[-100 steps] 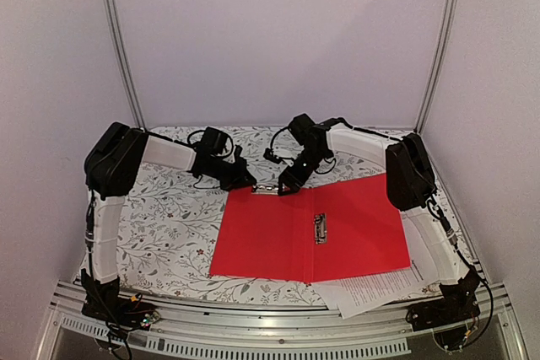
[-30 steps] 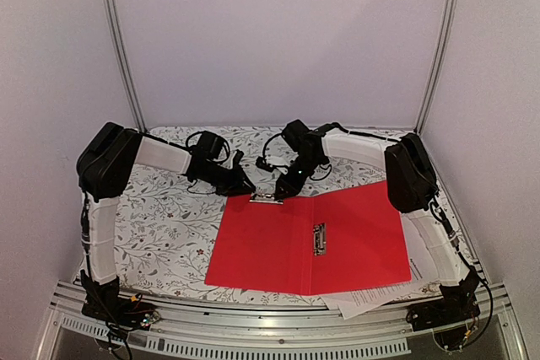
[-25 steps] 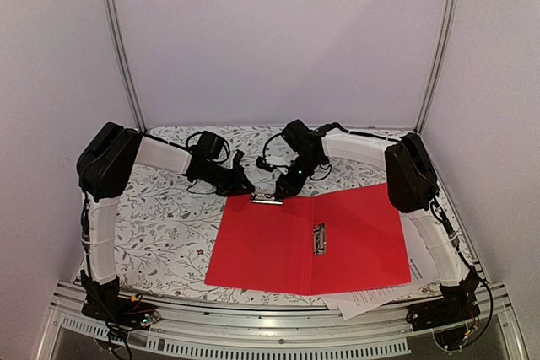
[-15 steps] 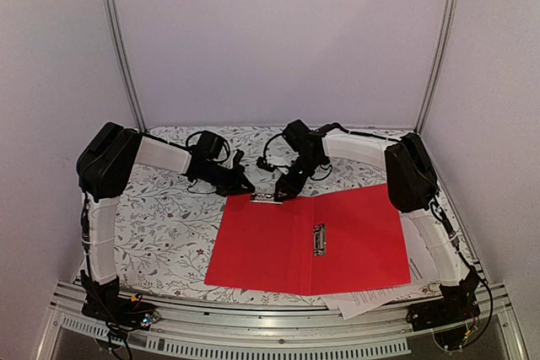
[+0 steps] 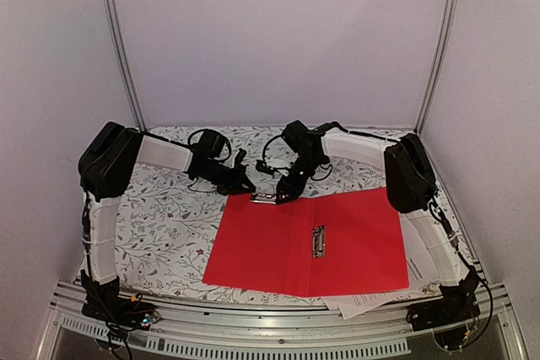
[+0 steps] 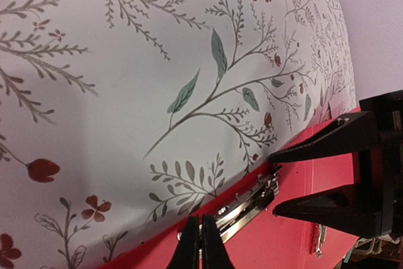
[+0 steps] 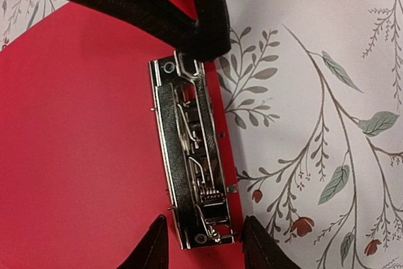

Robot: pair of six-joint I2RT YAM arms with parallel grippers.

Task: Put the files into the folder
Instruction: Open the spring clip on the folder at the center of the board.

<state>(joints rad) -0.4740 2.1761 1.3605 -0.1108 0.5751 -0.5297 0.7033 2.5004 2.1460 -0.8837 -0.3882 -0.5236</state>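
The red folder (image 5: pixel 304 242) lies open and flat on the floral cloth. A metal clip (image 5: pixel 267 199) sits at the far edge of its left half. My left gripper (image 5: pixel 251 188) is shut, its tips (image 6: pixel 200 222) resting at the clip's (image 6: pixel 249 203) left end. My right gripper (image 5: pixel 283 196) is open, and its fingertips (image 7: pixel 203 220) straddle the clip's (image 7: pixel 189 149) other end without touching it. The files (image 5: pixel 380 297) are white printed sheets that poke out from under the folder's near right corner; the rest of them is hidden.
A second small metal fastener (image 5: pixel 319 240) sits on the folder's right half, just right of the spine. The floral cloth (image 5: pixel 160 208) shows to the left of and behind the folder. Aluminium posts (image 5: pixel 122 48) and pale walls enclose the table on three sides. A metal rail (image 5: pixel 270 322) runs along the near edge.
The folder has slid a little toward the near edge and squared up, so it covers more of the files. Both grippers stay at the clip. The left jaws have closed and the right jaws have widened.
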